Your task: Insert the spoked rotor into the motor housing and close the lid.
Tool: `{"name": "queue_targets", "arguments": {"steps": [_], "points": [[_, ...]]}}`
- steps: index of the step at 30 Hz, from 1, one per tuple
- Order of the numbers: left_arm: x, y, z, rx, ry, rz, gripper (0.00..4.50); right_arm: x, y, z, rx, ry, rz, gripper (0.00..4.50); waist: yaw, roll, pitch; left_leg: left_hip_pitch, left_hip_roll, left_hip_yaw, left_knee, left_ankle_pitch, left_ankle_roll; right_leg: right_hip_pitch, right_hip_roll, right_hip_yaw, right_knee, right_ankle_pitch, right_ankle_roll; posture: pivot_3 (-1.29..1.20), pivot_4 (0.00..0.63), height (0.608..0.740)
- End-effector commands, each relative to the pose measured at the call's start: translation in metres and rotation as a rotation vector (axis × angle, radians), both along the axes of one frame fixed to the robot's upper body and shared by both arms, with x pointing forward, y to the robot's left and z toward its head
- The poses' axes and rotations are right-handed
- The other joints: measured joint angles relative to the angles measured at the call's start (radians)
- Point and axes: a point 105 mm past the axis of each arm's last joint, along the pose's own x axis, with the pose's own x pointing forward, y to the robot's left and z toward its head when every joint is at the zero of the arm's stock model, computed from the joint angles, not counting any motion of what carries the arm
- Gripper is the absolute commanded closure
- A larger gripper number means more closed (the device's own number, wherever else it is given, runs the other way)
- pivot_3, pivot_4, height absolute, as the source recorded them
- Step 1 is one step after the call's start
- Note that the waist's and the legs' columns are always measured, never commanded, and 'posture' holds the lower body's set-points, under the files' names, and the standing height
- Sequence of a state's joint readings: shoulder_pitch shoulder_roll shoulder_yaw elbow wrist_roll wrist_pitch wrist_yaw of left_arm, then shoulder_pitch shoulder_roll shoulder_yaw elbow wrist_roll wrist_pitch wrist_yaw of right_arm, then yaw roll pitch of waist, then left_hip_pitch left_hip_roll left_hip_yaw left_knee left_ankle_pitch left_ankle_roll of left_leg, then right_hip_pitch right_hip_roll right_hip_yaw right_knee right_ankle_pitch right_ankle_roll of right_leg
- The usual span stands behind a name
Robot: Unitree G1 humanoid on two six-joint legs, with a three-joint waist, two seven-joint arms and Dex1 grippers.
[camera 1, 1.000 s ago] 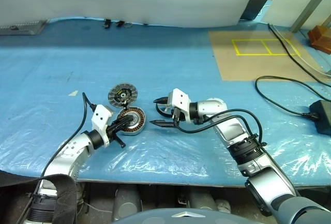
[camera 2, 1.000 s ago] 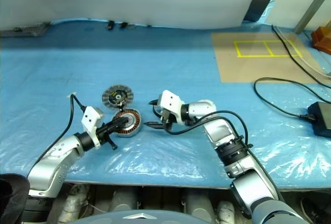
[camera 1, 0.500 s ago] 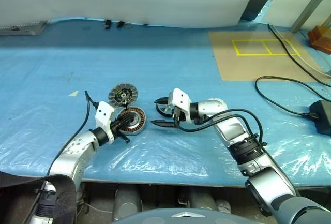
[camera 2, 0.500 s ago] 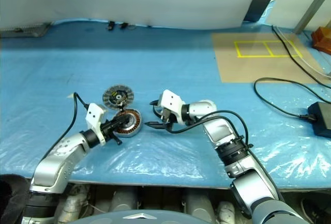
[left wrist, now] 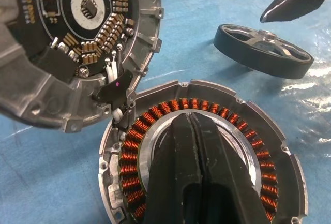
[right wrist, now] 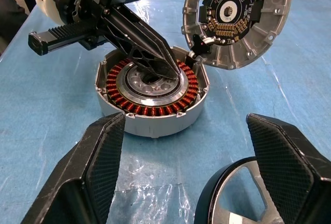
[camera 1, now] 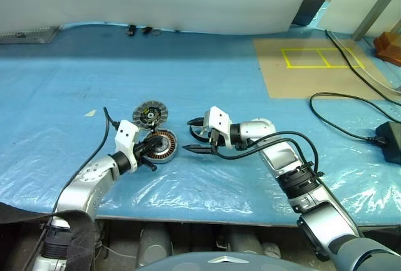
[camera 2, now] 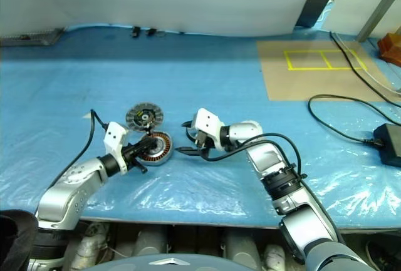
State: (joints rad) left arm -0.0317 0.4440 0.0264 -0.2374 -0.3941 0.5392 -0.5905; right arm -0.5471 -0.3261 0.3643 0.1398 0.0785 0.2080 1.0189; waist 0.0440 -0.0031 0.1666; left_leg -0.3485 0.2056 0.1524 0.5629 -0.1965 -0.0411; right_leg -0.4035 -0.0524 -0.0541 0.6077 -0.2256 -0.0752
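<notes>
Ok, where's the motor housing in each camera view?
Left eye view: motor housing left of centre, at the left gripper.
Right eye view: likewise.
Left wrist view: ringing that gripper's shut tips.
Right wrist view: beyond the open right gripper.
Shared landmark: the lid against its rim.

No readable text anywhere.
The circuit board on the lid [left wrist: 83, 32] has tiny parts but no legible markings; the brown sheet on the table [camera 1: 313, 64] carries yellow tape lines, no lettering.

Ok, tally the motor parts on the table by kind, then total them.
Rotor: 1
Housing: 1
Lid: 1
Total: 3
</notes>
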Motion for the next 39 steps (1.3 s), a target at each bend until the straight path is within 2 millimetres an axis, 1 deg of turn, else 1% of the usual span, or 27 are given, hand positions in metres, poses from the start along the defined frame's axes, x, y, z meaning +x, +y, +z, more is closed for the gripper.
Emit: {"name": "queue_targets", "arguments": {"steps": [1,3,6,8,11,13,16,18,20,21,25,31,39], "points": [[-0.016,-0.001,-0.032,0.072,0.16,-0.045,4.49,0.002,0.002,0.014,0.022,-0.053,0.011,0.62,0.0,0.0,0.0,0.0,0.0,0.0,0.0,0.0,0.0,0.0,0.0,0.0,0.0,0.0,0.0,0.0,0.15,0.74],[-0.02,-0.003,-0.034,0.088,0.181,-0.077,4.49,0.002,0.002,0.014,0.019,-0.055,0.011,0.62,-0.002,0.001,0.0,0.0,0.0,0.0,-0.001,0.0,0.0,0.0,0.0,0.0,-0.001,0.003,-0.005,0.0,0.15,0.74],[-0.026,0.0,-0.034,0.115,0.213,-0.101,4.49,0.002,0.002,0.014,0.016,-0.057,0.011,0.62,-0.005,0.001,-0.001,0.0,0.0,0.0,-0.002,0.0,0.0,0.0,0.0,0.0,-0.001,0.003,-0.005,0.0,0.15,0.74],[-0.027,0.002,-0.032,0.121,0.218,-0.098,4.49,0.002,0.002,0.014,0.015,-0.056,0.011,0.62,-0.005,0.002,-0.001,0.0,0.0,0.0,-0.003,0.0,0.0,-0.001,0.0,0.0,-0.001,0.002,-0.005,0.0,0.15,0.74],[-0.028,0.009,-0.032,0.15,0.231,-0.097,4.49,0.002,0.002,0.013,0.012,-0.058,0.013,0.62,-0.005,0.003,-0.001,0.0,0.0,0.0,-0.003,0.0,0.0,-0.001,0.0,0.0,-0.001,0.002,-0.004,0.0,0.15,0.74],[-0.025,0.013,-0.026,0.147,0.202,-0.079,4.49,0.002,0.002,0.013,0.011,-0.06,0.013,0.62,-0.006,0.004,-0.001,0.001,0.0,0.0,-0.003,0.0,0.0,-0.001,0.0,0.0,-0.001,-0.001,0.0,0.0,0.15,0.74],[-0.012,0.016,-0.005,0.077,0.062,-0.037,4.49,0.002,0.001,0.012,0.009,-0.065,0.013,0.62,-0.006,0.004,-0.001,0.0,0.0,0.0,-0.003,0.0,0.0,-0.001,0.0,0.0,-0.001,-0.001,0.0,0.0,0.15,0.74],[-0.006,0.016,0.014,0.004,-0.034,-0.009,4.49,0.002,0.001,0.012,0.008,-0.068,0.013,0.62,-0.005,0.004,-0.001,0.0,0.0,0.001,-0.003,0.0,0.0,-0.003,0.0,0.0,-0.001,0.0,-0.001,0.0,0.15,0.74],[-0.006,0.014,0.03,-0.079,-0.114,-0.008,4.49,0.002,0.001,0.011,0.008,-0.068,0.014,0.62,-0.004,0.003,-0.001,-0.001,0.0,0.001,-0.002,0.0,0.0,-0.005,0.0,0.0,-0.001,0.002,-0.005,0.0,0.15,0.74],[-0.007,0.013,0.033,-0.098,-0.129,-0.011,4.49,0.002,0.001,0.011,0.008,-0.068,0.014,0.62,-0.003,0.003,0.0,-0.002,0.0,0.001,-0.002,0.0,0.0,-0.006,0.0,0.0,-0.001,0.002,-0.005,0.0,0.15,0.74],[-0.012,0.016,0.026,-0.093,-0.129,0.006,4.49,0.003,0.001,0.01,0.007,-0.066,0.015,0.62,-0.002,0.002,0.0,-0.003,0.0,0.001,-0.002,0.0,0.0,-0.006,0.0,0.0,-0.002,0.002,-0.005,0.0,0.15,0.74],[-0.016,0.011,0.02,-0.071,-0.107,-0.022,4.49,0.003,0.001,0.008,0.003,-0.064,0.017,0.62,-0.002,0.001,0.001,-0.002,0.0,0.001,-0.002,0.0,0.0,-0.006,0.0,0.0,-0.002,0.002,-0.005,0.0,0.15,0.74],[-0.018,0.006,-0.001,0.074,-0.031,-0.077,4.49,0.003,0.0,0.007,-0.002,-0.066,0.017,0.62,-0.002,0.001,0.001,-0.002,0.0,0.0,-0.003,0.0,0.0,-0.006,0.0,0.0,-0.002,0.002,-0.005,0.0,0.15,0.74]]}}
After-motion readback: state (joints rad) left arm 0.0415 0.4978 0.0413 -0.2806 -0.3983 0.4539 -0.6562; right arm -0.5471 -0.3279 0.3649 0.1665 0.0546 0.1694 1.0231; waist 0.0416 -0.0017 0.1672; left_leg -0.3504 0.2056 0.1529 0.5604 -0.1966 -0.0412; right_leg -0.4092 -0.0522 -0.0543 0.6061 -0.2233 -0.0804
